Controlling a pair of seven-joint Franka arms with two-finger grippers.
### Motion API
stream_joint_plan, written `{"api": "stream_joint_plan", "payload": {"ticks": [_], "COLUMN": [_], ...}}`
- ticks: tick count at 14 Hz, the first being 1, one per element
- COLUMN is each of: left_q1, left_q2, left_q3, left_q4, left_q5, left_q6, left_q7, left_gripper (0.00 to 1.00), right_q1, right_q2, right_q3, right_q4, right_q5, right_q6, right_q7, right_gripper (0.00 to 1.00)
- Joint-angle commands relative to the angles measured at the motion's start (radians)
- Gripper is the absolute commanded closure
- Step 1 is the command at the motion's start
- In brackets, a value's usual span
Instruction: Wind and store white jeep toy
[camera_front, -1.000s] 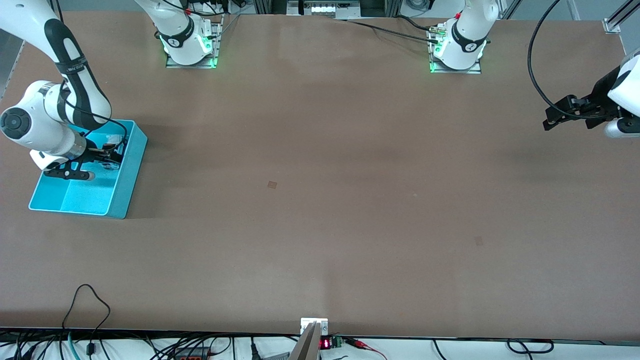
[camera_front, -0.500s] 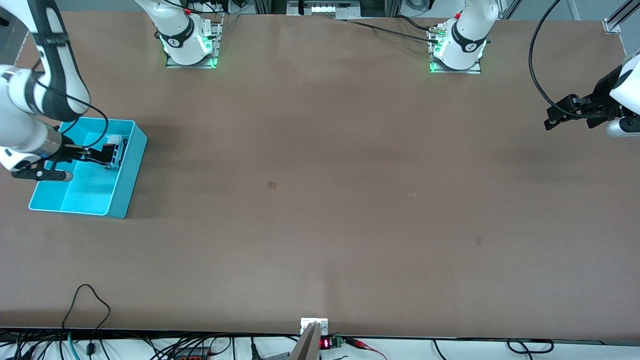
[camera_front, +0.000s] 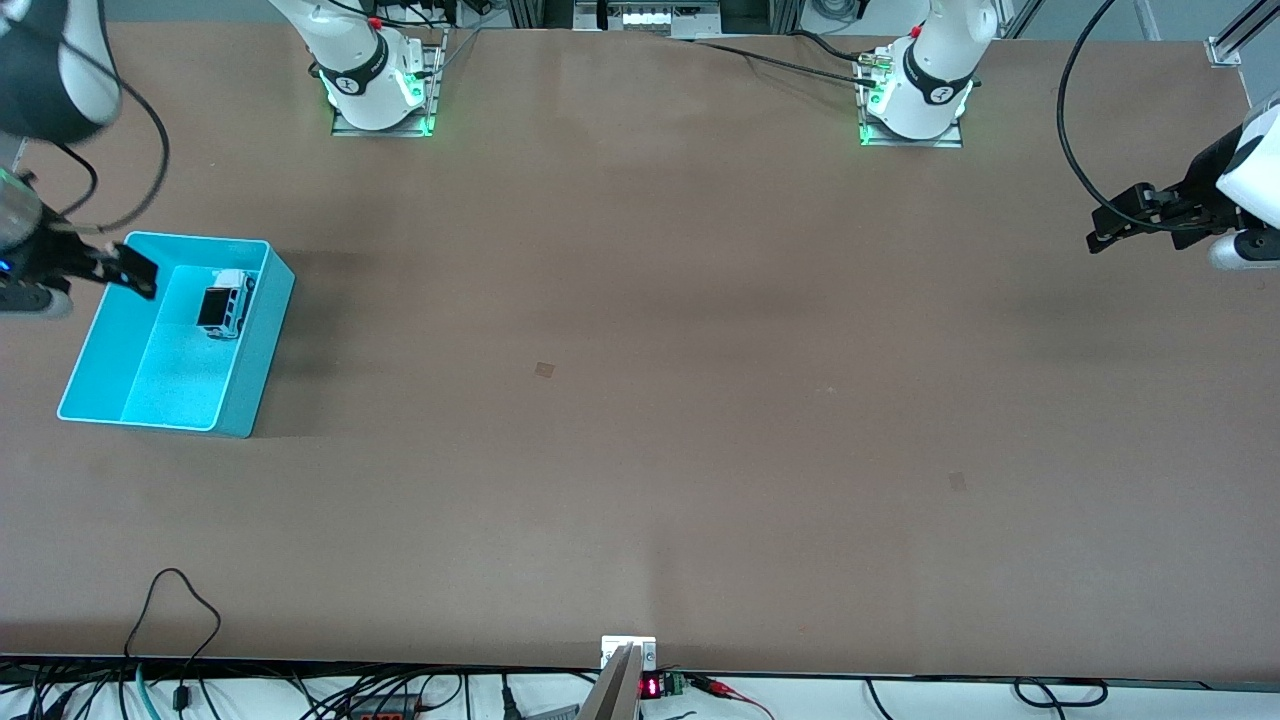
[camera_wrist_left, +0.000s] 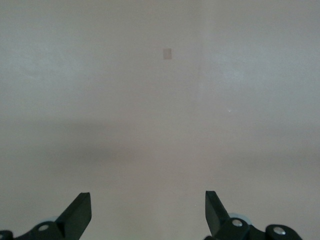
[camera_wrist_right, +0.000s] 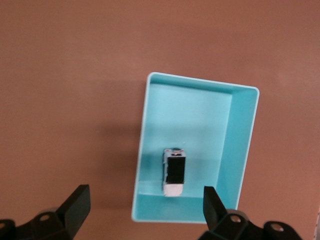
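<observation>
white jeep toy (camera_front: 223, 303) upright in turquoise bin (camera_front: 250, 400), lengthwise along bin's long axis

Matt brown table (camera_front: 640, 400), smooth, board-like. Turquoise bin (camera_front: 262, 350) of smooth plastic with slight sheen. White jeep toy (camera_front: 222, 303) plastic-looking, black roof panel glossy.

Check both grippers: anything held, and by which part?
Nothing is held. The right gripper is open above the bin; the toy car lies inside it. The left gripper waits open over bare table.
</observation>
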Motion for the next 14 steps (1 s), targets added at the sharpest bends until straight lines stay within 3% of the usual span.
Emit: {"api": "stream_joint_plan", "payload": {"ticks": [1,3,6,7,14], "left_q1": [0.006,0.009,0.006,0.006,0.006], "left_q2": [-0.019,-0.019,-0.019,-0.019,-0.026], "left_q3": [-0.005,-0.003,-0.006,-0.006,-0.005], "left_q4": [-0.011,-0.011,-0.011,-0.011,-0.015], "left_q5": [-0.01,-0.013,-0.016,-0.016,-0.013], "left_q6": [-0.004,-0.005,-0.01,-0.011,-0.028], "left_q7": [0.065,0.109,0.029,0.012,0.03], "left_gripper": [0.0,0.0,0.0,0.0,0.0], "right_q1": [0.015,0.115,0.283,0.298,0.3], "right_q2": [0.019,0.022,0.025,0.025,0.024], "right_q3": [0.01,-0.025,-0.176,-0.194,-0.195], "right_q4": [0.106,0.136,0.161,0.169,0.172], "right_q5": [0.049,0.04,0.046,0.048,0.051], "right_q6": [-0.081,-0.127,-0.147,-0.15,-0.162], "right_q7": [0.0,0.001,-0.002,-0.002,-0.002], "right_gripper": [0.0,0.0,0.0,0.0,0.0]}}
